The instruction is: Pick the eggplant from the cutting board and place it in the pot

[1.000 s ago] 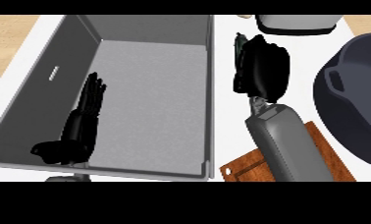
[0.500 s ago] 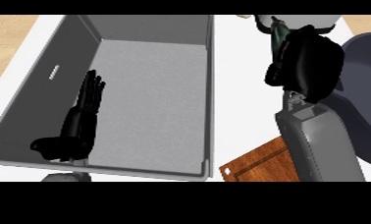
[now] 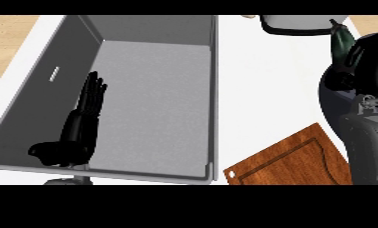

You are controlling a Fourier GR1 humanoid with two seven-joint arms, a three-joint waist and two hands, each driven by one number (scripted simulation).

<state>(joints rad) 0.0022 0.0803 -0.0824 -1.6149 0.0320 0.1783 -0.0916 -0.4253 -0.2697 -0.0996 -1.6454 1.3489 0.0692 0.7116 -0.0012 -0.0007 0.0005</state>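
One hand is working: the right hand (image 3: 359, 61), curled round the eggplant (image 3: 340, 42), holds it at the view's right edge above the dark pot (image 3: 334, 103), seemingly to carry it in, while the left hand (image 3: 87, 114) rests straight-fingered over the sink (image 3: 148, 32).

The setting is presenting as a kitchen: a deep grey sink (image 3: 148, 37) is sitting recessed in a white table (image 3: 266, 87), adjoining a wooden cutting board (image 3: 295, 162) and a dark pot (image 3: 336, 107).

A white counter (image 3: 266, 82) carries a wooden cutting board (image 3: 295, 162) beside the sink (image 3: 214, 97).
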